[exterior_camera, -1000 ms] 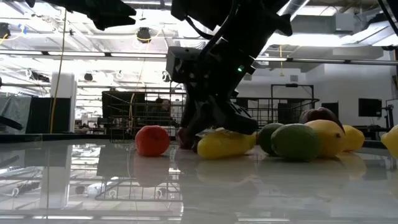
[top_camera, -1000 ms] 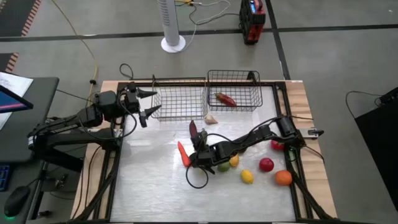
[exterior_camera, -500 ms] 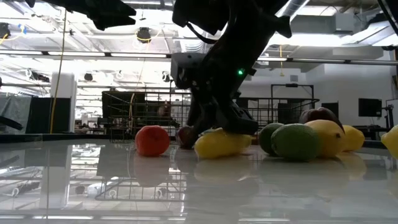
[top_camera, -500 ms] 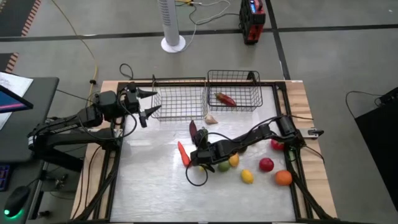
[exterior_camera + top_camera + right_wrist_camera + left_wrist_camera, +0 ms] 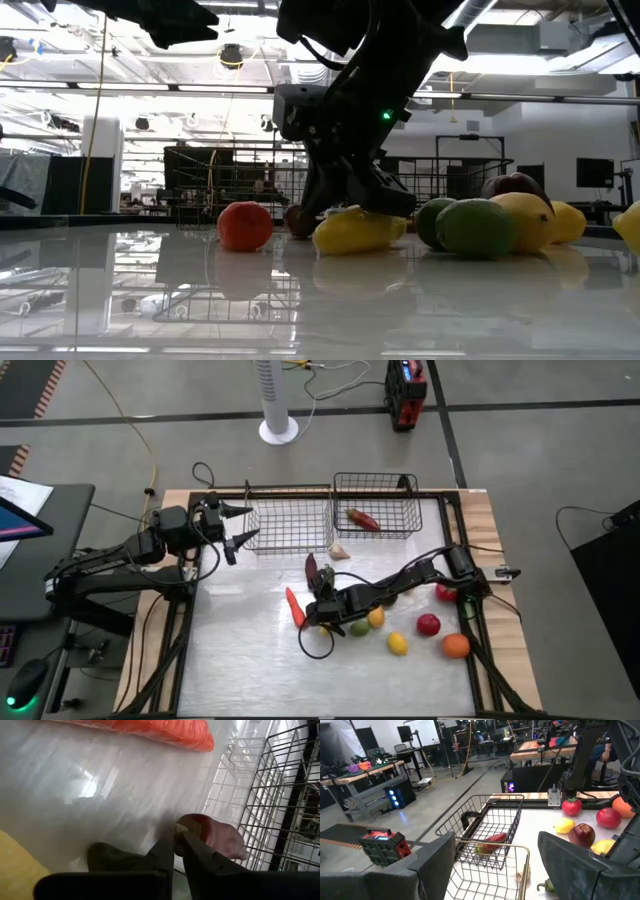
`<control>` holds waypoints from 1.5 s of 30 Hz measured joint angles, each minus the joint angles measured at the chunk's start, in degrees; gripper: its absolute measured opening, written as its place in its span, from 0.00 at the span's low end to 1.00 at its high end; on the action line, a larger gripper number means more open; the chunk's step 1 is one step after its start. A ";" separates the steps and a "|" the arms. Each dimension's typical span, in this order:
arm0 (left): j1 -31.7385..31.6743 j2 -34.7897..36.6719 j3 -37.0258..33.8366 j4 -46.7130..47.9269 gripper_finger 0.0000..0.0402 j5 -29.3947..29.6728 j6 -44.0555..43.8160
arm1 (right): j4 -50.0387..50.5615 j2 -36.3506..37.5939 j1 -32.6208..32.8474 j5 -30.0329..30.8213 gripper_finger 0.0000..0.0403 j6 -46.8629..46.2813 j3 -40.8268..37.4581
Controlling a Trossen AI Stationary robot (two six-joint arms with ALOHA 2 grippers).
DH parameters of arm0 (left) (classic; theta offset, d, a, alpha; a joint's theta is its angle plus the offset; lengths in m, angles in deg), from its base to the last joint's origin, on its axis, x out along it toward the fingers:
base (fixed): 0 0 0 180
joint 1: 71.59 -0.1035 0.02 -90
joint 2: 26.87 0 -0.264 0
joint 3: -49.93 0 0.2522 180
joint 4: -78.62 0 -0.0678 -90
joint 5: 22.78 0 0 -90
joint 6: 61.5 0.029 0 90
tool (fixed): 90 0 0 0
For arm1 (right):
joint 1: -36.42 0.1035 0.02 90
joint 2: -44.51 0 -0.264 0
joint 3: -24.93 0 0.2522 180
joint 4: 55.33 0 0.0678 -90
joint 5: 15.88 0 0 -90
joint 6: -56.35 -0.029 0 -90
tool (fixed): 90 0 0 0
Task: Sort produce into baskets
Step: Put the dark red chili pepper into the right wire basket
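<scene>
A glossy white table (image 5: 240,660) with wooden edges stands on a grey concrete floor, with a white fan pedestal (image 5: 278,400) and a red box (image 5: 405,390) beyond its far side. Behind it, the low view shows a large workshop with bright ceiling lights and desks.

Two wire baskets sit side by side at the far edge: the lighter basket (image 5: 290,520) on the left, the darker basket (image 5: 378,505) on the right, with a long red vegetable (image 5: 362,518) inside.

The right gripper (image 5: 318,600) reaches low across the middle of the table. Its fingers (image 5: 170,852) are nearly closed, tips pinching the stem end of a dark maroon vegetable (image 5: 215,837) lying on the surface. A long orange-red vegetable (image 5: 294,606) lies just beside it, and a yellow piece (image 5: 355,230) sits under the arm.

The left gripper (image 5: 238,526) hovers over the lighter basket's left end, jaws wide apart and holding nothing.

Round red (image 5: 428,624), orange (image 5: 456,646) and yellow (image 5: 397,644) fruits lie loose nearer the right edge.
</scene>
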 joint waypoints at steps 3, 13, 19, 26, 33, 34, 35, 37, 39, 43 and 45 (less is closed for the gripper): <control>0.00 0.02 0.00 0.00 0.68 0.00 0.00 | -0.25 0.00 0.02 0.00 0.09 -0.03 0.00; 0.02 0.02 0.00 0.13 0.68 0.01 0.03 | 2.86 0.00 1.01 5.21 0.05 1.36 3.56; 0.02 0.00 0.00 0.25 0.68 0.46 0.07 | 17.58 1.45 3.58 6.97 0.05 -0.45 14.17; 0.02 0.02 0.02 0.37 0.68 0.44 -0.27 | 34.01 8.69 4.29 6.97 0.05 -11.39 22.74; 0.02 0.00 0.02 0.37 0.68 0.44 -0.66 | 42.69 18.17 -0.94 6.53 0.06 -21.32 22.91; 0.02 0.00 0.02 0.37 0.68 0.44 -0.73 | 43.89 19.06 -2.05 6.53 0.06 -22.21 22.91; 0.02 0.00 0.02 0.35 0.68 0.44 -0.72 | 44.90 19.97 -3.20 6.53 0.06 -22.69 22.91; 0.02 0.00 0.02 0.37 0.68 0.44 -0.74 | 46.40 21.37 -5.65 6.57 0.07 -22.93 22.91; 0.02 0.00 0.02 0.35 0.68 0.44 -0.74 | 47.01 22.72 -8.33 6.57 0.07 -22.92 22.91; 0.02 0.00 0.02 0.35 0.68 0.44 -0.61 | 47.55 24.13 -14.40 6.57 0.08 -22.69 22.91; 0.02 0.00 0.02 0.37 0.68 0.44 -0.55 | 48.48 24.25 -17.60 6.52 0.08 -22.71 22.91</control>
